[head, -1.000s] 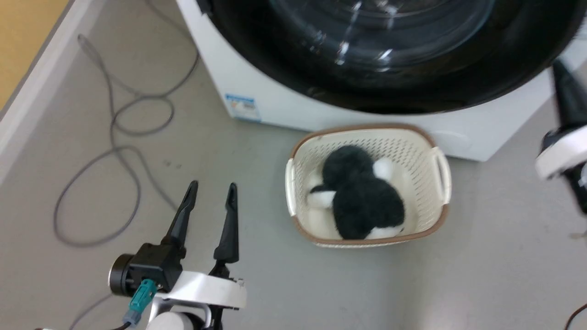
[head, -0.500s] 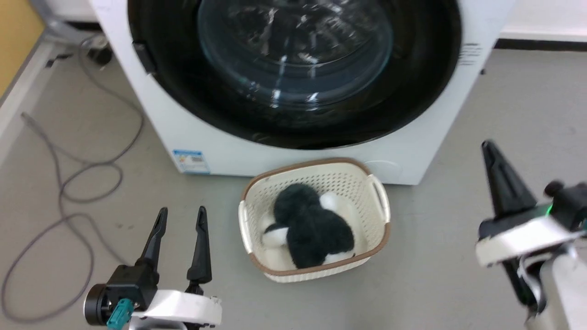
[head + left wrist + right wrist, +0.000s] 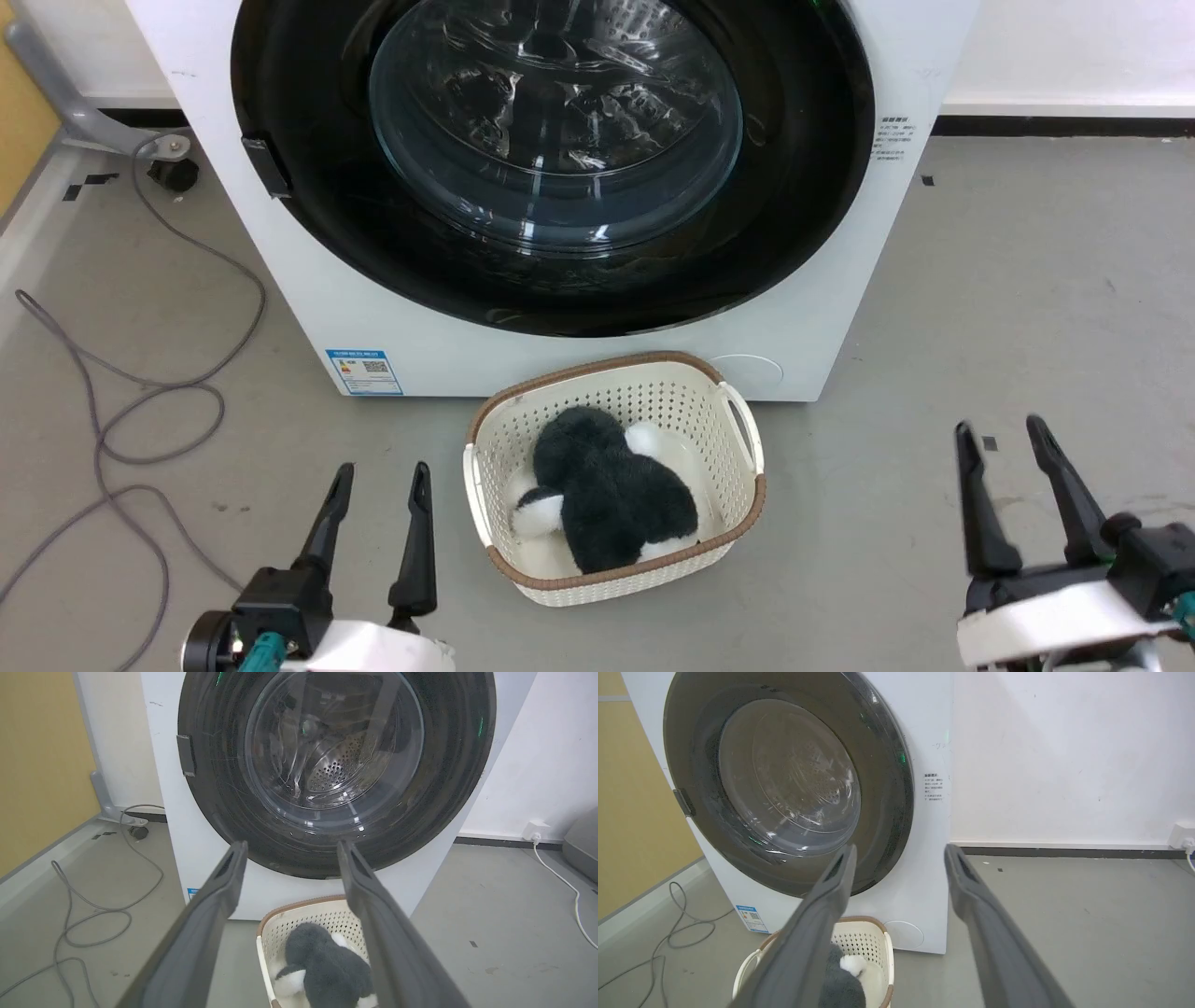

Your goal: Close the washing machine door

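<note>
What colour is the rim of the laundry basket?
Brown, on a cream basket; clearest in the head view.

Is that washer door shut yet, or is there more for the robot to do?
Looks done: the washing machine door lies flush against the washing machine, no gap showing. In hand: nothing; the left gripper and right gripper are open, low beside the basket, apart from the door. Left: likely nothing, though latching cannot be confirmed.

Basket [image 3: 672, 401] (toy [image 3: 607, 490] inside) sits before the washing machine [image 3: 448, 359].
</note>
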You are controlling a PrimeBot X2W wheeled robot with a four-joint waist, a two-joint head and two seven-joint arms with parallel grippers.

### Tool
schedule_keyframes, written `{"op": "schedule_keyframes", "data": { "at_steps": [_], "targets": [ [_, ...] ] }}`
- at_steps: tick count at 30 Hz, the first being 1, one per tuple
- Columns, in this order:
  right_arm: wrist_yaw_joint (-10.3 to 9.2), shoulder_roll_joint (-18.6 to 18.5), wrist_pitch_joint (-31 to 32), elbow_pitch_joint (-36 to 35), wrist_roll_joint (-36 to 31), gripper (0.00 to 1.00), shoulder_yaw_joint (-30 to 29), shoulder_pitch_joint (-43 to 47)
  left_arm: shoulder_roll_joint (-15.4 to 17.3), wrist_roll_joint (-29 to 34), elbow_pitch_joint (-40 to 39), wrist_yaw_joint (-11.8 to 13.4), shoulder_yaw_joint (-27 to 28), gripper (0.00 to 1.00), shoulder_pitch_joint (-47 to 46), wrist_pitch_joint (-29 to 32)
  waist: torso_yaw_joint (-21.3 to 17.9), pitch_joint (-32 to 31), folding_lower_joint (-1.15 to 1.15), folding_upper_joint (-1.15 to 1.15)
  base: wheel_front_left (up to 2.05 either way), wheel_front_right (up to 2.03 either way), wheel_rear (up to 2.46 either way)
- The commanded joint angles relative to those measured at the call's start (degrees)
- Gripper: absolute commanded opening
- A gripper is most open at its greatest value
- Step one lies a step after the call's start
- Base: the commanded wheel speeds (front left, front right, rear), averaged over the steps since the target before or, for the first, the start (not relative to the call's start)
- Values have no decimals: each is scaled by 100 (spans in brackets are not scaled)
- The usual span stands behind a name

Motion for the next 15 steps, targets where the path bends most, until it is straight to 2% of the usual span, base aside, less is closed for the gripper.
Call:
{"op": "schedule_keyframes", "data": {
  "at_steps": [1,10,15],
  "targets": [
    [-4,44,32,-64,-6,100,-20,113,4,29,27,-14,-18,100,78,-25,-2,-7,1,0,0,0,0],
    [-4,125,105,-94,-74,100,-41,345,4,93,93,-1,-118,100,101,-25,38,-4,1,0,0,0,0],
    [-4,153,109,-86,-19,100,1,331,4,120,135,102,-114,100,95,-25,67,4,1,0,0,0,0]
  ]
}}
